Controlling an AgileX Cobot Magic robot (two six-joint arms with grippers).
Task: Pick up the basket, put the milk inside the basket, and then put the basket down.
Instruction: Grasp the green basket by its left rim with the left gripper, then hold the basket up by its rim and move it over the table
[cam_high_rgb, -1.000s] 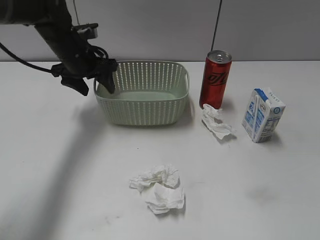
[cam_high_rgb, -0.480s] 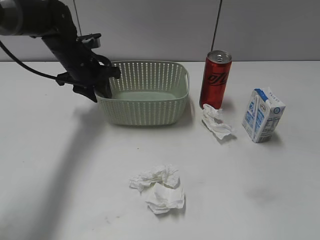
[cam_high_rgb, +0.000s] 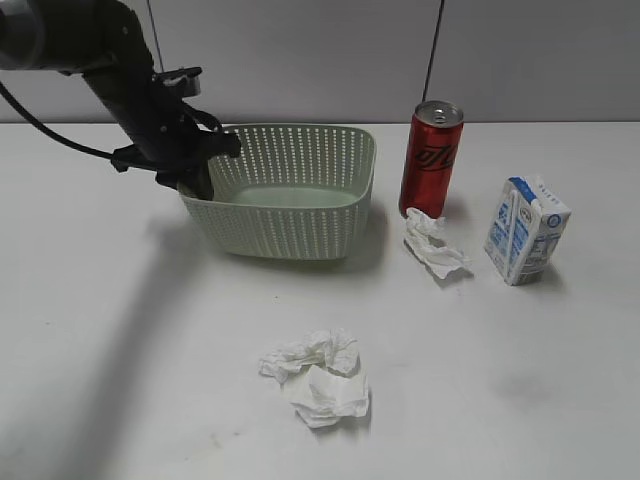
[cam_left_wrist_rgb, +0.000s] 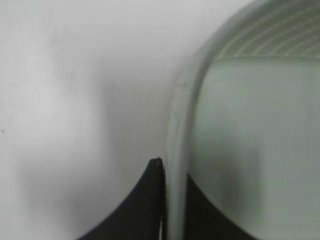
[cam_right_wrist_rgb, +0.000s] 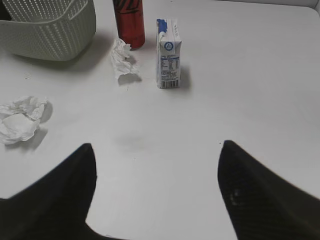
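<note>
The pale green basket (cam_high_rgb: 290, 195) stands at the back middle of the white table. My left gripper (cam_high_rgb: 195, 180) is shut on the basket's left rim; in the left wrist view the rim (cam_left_wrist_rgb: 176, 150) runs between the two dark fingers (cam_left_wrist_rgb: 172, 172). The white and blue milk carton (cam_high_rgb: 525, 230) stands upright at the right, and shows in the right wrist view (cam_right_wrist_rgb: 169, 54). My right gripper (cam_right_wrist_rgb: 155, 155) is open and empty, well short of the carton. It is out of the exterior view.
A tall red soda can (cam_high_rgb: 430, 158) stands between basket and milk. A crumpled tissue (cam_high_rgb: 432, 244) lies in front of the can. More crumpled tissues (cam_high_rgb: 315, 376) lie at the front middle. A grey wall (cam_high_rgb: 300, 50) closes the back.
My left gripper came down over the basket's left rim and shut on it. The basket has shifted a little. The milk, can and tissues have not moved.
</note>
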